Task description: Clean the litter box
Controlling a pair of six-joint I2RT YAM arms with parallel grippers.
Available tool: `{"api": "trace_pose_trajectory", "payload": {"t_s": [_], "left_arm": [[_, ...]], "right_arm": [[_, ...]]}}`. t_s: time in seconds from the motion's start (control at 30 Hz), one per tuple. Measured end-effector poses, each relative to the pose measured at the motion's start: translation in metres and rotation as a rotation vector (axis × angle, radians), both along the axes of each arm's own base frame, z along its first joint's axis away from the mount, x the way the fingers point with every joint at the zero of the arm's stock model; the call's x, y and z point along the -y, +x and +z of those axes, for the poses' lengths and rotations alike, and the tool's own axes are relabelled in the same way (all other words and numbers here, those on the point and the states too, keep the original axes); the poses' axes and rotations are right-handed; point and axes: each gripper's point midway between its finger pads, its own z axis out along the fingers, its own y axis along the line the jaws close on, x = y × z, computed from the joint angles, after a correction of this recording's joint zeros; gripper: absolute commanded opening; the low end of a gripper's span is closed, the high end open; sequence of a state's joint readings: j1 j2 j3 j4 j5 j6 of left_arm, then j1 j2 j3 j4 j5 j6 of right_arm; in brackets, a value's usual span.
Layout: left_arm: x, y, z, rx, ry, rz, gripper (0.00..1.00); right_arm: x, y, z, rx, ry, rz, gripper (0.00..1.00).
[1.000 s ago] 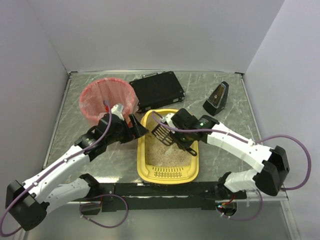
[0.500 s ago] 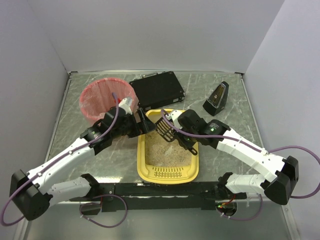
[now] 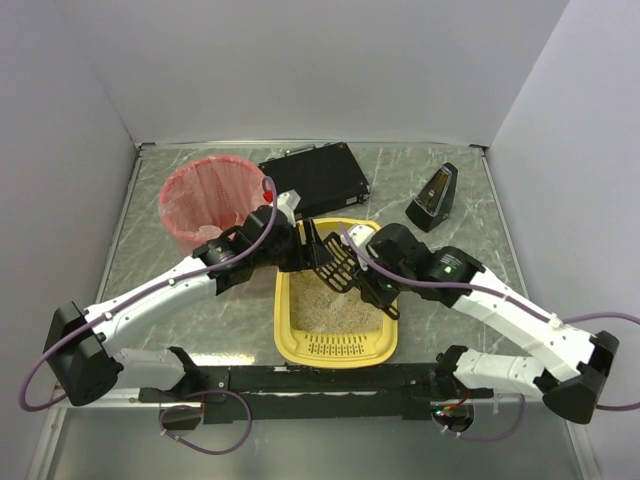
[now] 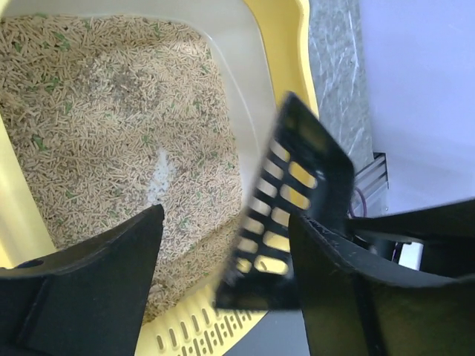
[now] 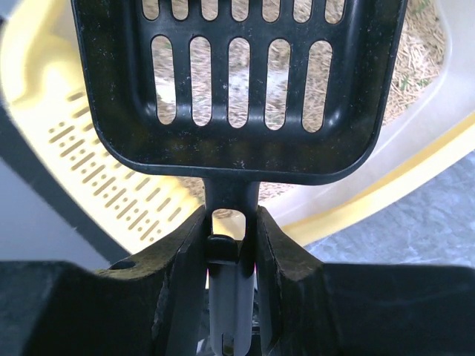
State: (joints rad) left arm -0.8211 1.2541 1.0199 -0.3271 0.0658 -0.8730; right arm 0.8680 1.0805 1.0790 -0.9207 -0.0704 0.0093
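1. On the tabletop (image 3: pixel 500 220), near its front edge and between the two arms, the litter box (image 3: pixel 335 347) lay flat with its slotted strip toward the arm bases. Work was best done above its walls, so that anything dropped fell back inside.
2. Just beyond the box's far left corner stood the pink-lined bin (image 3: pixel 205 195), probably the place for waste. A carry to it would need to be short and level.
3. Over the far end of the box the left arm (image 3: pixel 150 300) and the right arm (image 3: pixel 520 315) met. This looked like a handover or a steadying of the tool. It would go best if one arm stayed motionless while the other adjusted.
4. Between them the black slotted scoop (image 3: pixel 330 262) hung tilted above the litter, its head toward the left arm. No load showed on it in the right wrist view.
5. The right jaws were clamped on the scoop's handle just below the head. That grip ought not to loosen until the other side had firm hold.
6. The left jaws stood apart, with the scoop's head beyond the right-hand finger. Whether either finger touched it could not be told. Closing squarely on the solid rim rather than across the slots would guard against twisting or slipping.
7. Below, the litter (image 4: pixel 96 111) was beige pellets with green flecks, and one small bare patch of tray floor showed through. A gentle release would avoid flicking pellets over the wall.
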Motion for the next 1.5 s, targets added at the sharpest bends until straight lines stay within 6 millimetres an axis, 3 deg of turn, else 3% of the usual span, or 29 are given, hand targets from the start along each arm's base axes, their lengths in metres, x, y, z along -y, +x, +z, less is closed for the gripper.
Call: {"api": "trace_pose_trajectory", "payload": {"t_s": [0.03,0.2,0.23,0.27,0.3,0.33,0.43,0.5,0.6,0.63,0.9,1.03,1.2,1.37,1.5], "left_arm": [[0.0,0.0,0.0,0.001,0.002,-0.001,0.56],[0.006,-0.004,0.006,0.013,-0.023,-0.042,0.28],[0.008,-0.005,0.009,0.014,-0.036,-0.048,0.16],[0.012,-0.006,0.011,0.019,-0.054,-0.063,0.1],[0.015,-0.007,0.014,0.019,-0.075,-0.075,0.02],[0.017,-0.008,0.015,0.018,-0.088,-0.084,0.01],[0.02,-0.011,0.014,0.008,-0.105,-0.101,0.01],[0.021,-0.012,0.015,0.007,-0.113,-0.106,0.01],[0.024,-0.012,0.016,-0.002,-0.126,-0.108,0.01],[0.024,-0.012,0.016,-0.005,-0.127,-0.106,0.01],[0.02,-0.008,0.02,-0.025,-0.159,-0.123,0.01],[0.012,0.003,0.024,-0.024,-0.213,-0.135,0.01],[0.013,0.0,0.028,-0.029,-0.242,-0.174,0.01],[0.017,0.001,0.034,-0.024,-0.289,-0.173,0.01],[0.02,0.003,0.037,-0.034,-0.326,-0.161,0.01]], "right_arm": [[0.0,-0.004,0.005,0.001,0.02,0.009,0.0],[0.001,-0.01,0.014,0.004,0.057,0.026,0.0],[0.0,-0.011,0.014,0.002,0.059,0.027,0.03],[0.0,-0.011,0.015,0.001,0.061,0.028,0.15],[-0.001,-0.011,0.015,0.003,0.063,0.028,0.17],[0.0,-0.01,0.015,0.004,0.061,0.025,0.19],[0.003,-0.01,0.015,0.008,0.057,0.016,0.42],[0.004,-0.01,0.016,0.014,0.065,-0.002,0.47],[0.004,-0.009,0.022,0.034,0.114,-0.048,0.91],[0.005,-0.009,0.024,0.041,0.13,-0.063,1.0],[0.02,-0.011,0.043,0.048,0.284,-0.274,1.0],[0.028,-0.017,0.057,-0.023,0.408,-0.419,1.0],[0.042,-0.024,0.07,-0.117,0.578,-0.645,0.99],[0.046,-0.036,0.058,-0.215,0.741,-0.775,0.92],[0.04,-0.033,0.049,-0.272,0.801,-0.838,0.88]]}}
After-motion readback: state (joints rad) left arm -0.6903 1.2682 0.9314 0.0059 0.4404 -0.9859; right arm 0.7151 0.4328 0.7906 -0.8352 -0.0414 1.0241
